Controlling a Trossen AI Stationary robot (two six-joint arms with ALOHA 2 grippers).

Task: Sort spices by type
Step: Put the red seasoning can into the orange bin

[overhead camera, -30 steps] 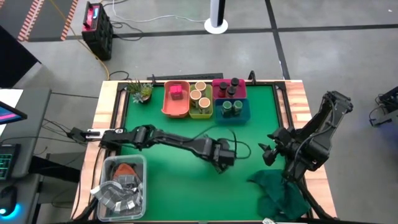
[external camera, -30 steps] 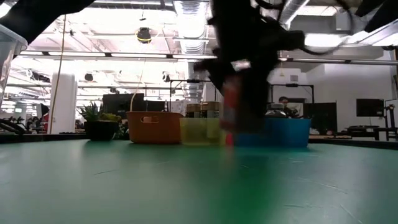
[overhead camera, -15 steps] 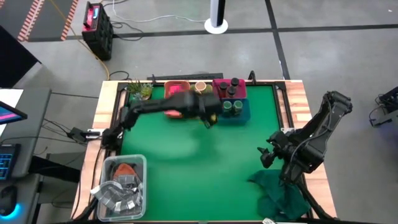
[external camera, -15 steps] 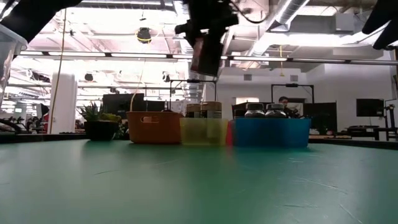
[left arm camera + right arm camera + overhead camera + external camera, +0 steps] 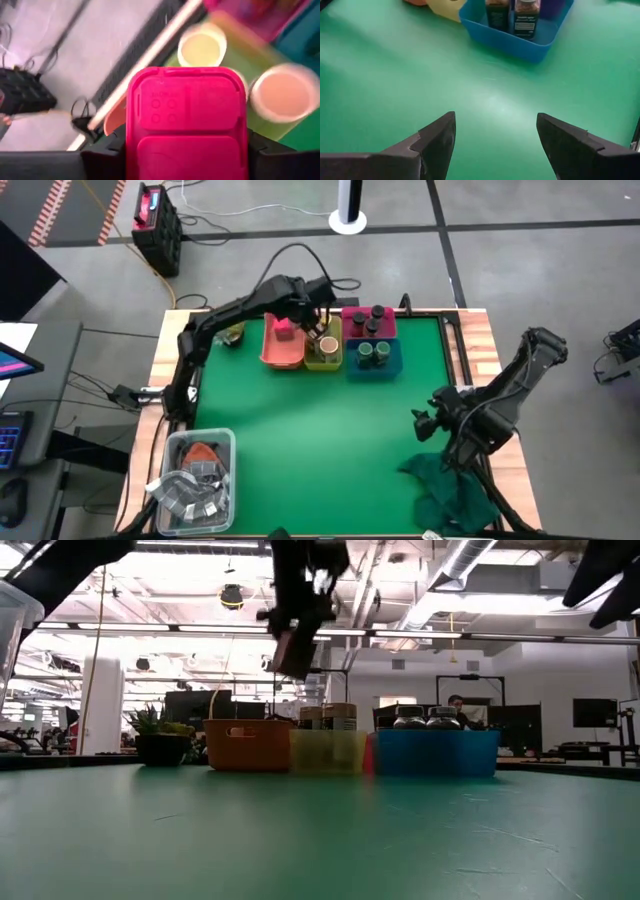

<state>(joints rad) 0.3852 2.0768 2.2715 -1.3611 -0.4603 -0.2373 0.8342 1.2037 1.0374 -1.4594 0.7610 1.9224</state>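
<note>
My left gripper [image 5: 318, 328] hangs over the row of bins at the table's far edge, shut on a pink cube box [image 5: 187, 125]. It is above the line where the orange bin [image 5: 283, 352] meets the yellow-green bin [image 5: 323, 358]. The orange bin holds another pink box [image 5: 284, 330]. Tan-topped jars [image 5: 201, 47] stand in the yellow-green bin. Dark-capped jars [image 5: 368, 320] fill the pink bin, and green-capped jars [image 5: 374, 354] stand in the blue bin [image 5: 520, 37]. My right gripper [image 5: 495, 135] waits open above the table's right side. My left gripper pinches the pink cube box between its two fingers, one on each of two opposite side walls [image 5: 132, 130]. The fingers slant down toward the far edge. In the low view the box [image 5: 292, 648] hangs clear, high above the bins' rims.
A dark green cloth [image 5: 450, 485] lies crumpled at the near right, below my right arm. A clear plastic tub [image 5: 195, 480] with packets sits at the near left corner. A small plant [image 5: 228, 330] stands left of the orange bin. Bare green mat [image 5: 320, 440] spreads across the middle.
My left gripper has carried the pink box from the table's middle toward the far edge and a little left. It rose from near the mat to well above the bins and stayed shut on the box.
</note>
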